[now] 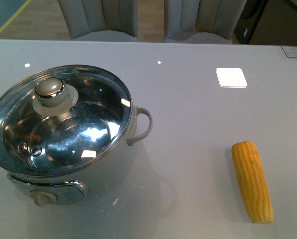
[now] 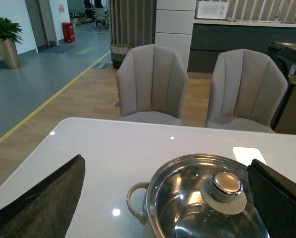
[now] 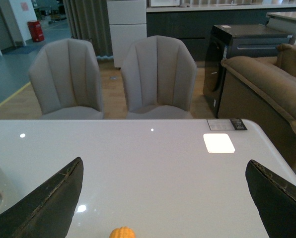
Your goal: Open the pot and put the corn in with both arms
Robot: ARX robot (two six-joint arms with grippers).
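On the table, lidded pot sits left of corn; both jaws gape apart.

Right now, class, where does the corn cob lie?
In the front view the corn cob lies on the table at the near right, well apart from the lidded pot on the left.

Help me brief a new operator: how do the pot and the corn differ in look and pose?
The pot is shiny steel and round; the corn is matte yellow and tapered. The pot stands upright, lidded, on the robot's left; the corn lies flat on its right. Both rest on the table.
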